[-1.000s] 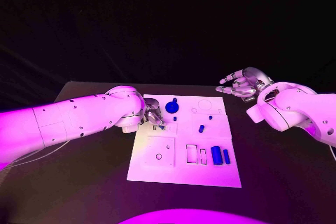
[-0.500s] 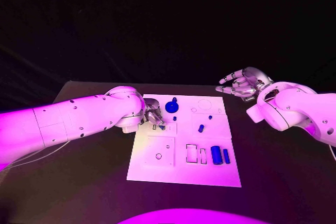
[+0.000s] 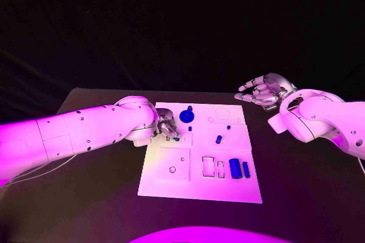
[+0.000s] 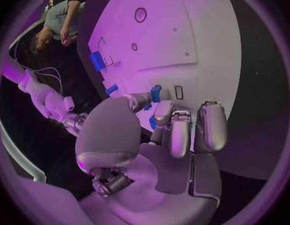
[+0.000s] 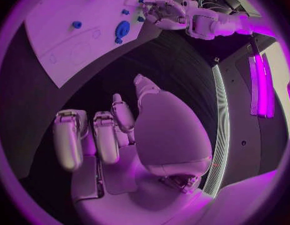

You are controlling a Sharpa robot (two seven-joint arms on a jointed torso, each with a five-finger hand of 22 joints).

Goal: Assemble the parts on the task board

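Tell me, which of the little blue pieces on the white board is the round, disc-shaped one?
The blue disc near the board's far edge, beside the left hand. The other pieces are small pegs or longer pieces lying flat.

Likely robotics lab, black table [image 3: 99, 164], white task board [image 3: 199, 187]

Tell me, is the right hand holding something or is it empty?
Empty. The right hand hangs beside the white board, off its far right corner, and the right wrist view shows its fingers curled over dark table with nothing between them.
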